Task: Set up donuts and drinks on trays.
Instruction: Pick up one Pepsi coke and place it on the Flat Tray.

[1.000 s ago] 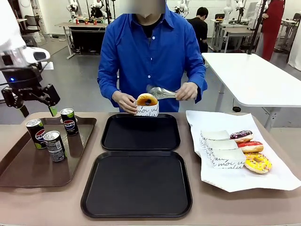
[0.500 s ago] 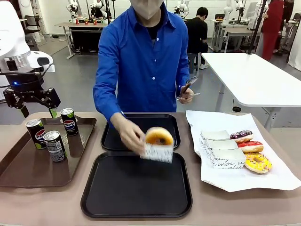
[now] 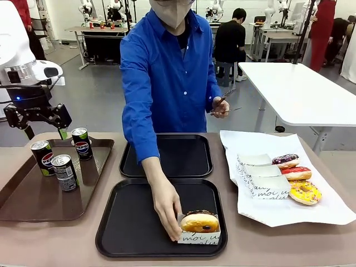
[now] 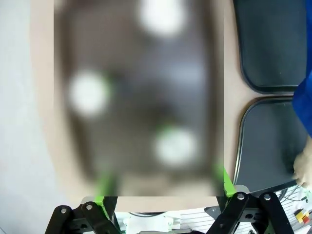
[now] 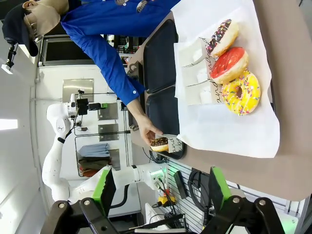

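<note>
Tan tabletop (image 3: 55, 245) carries all work items, with a workshop of white tables behind it. Two black square plastic trays with rounded corners and raised rims lie at the centre. The far tray (image 3: 167, 158) is bare, and the near tray (image 3: 133, 222) holds one donut (image 3: 199, 221) at its front right corner. This donut is a golden ring with some dark glaze, seated in a white paper sleeve with black script; the sleeve keeps fingers off the glaze. The person's reaching hand (image 3: 167, 214) lies against the sleeve's side with fingers closed together at the paper. The donut is judged as being set down; whether the grip is released cannot be told. The other hand (image 3: 221, 107) pinches thin metal tongs (image 3: 227, 97), held up clear of the table. Three more donuts (image 3: 296, 173), chocolate, red and yellow, lie bare on a white paper sheet (image 3: 278, 208) just beside the trays, within short reach. Three slim black cans (image 3: 65, 172) with silver tops stand upright on a longer brown tray (image 3: 28, 200), not yet served. The left gripper (image 3: 45, 132) hangs above them with jaws spread wide and empty, judged ready to descend on one. The right gripper (image 5: 161, 190) is likewise spread and empty, held up off to the side of the sheet.
</note>
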Robot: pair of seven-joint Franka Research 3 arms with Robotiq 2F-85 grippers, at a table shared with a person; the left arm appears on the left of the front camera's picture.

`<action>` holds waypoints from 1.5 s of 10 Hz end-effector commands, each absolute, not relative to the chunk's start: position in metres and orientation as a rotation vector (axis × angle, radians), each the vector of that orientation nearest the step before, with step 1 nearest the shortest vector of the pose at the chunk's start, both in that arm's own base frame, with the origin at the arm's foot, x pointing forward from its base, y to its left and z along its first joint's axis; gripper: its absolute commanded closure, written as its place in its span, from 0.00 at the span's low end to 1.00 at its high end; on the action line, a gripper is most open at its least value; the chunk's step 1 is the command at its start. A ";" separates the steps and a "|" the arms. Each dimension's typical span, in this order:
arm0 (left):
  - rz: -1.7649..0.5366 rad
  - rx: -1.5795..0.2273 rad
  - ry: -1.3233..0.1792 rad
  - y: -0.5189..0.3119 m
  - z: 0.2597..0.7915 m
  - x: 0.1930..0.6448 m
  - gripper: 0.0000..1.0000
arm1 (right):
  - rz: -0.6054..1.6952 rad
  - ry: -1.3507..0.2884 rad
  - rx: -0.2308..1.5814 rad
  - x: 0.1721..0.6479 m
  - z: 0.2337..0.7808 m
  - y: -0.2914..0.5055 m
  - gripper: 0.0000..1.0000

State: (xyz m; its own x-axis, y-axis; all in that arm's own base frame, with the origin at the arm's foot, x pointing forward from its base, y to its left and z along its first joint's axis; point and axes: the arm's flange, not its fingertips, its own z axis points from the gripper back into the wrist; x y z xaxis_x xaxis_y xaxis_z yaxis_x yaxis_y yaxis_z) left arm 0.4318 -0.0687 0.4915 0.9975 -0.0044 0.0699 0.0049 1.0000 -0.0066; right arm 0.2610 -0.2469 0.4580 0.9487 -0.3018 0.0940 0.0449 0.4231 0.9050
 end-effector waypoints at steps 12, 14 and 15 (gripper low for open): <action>-0.041 0.032 -0.103 -0.091 0.411 0.423 0.00 | -0.210 -0.250 1.116 0.259 0.457 -0.248 0.00; -0.051 -0.006 -0.107 -0.089 0.401 0.428 0.00 | -0.210 -0.250 1.116 0.259 0.457 -0.248 0.00; -0.052 -0.013 -0.100 -0.090 0.396 0.428 0.00 | -0.210 -0.250 1.116 0.259 0.457 -0.248 0.00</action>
State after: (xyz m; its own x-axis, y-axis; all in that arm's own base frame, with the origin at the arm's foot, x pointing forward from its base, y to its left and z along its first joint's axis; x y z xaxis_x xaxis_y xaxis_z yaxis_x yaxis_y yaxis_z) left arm 0.4278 -0.0894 0.4035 0.9949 -0.0391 0.0929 0.0365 0.9989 0.0299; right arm 0.2610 -0.2468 0.4581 0.9487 -0.3018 0.0940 0.0450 0.4234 0.9048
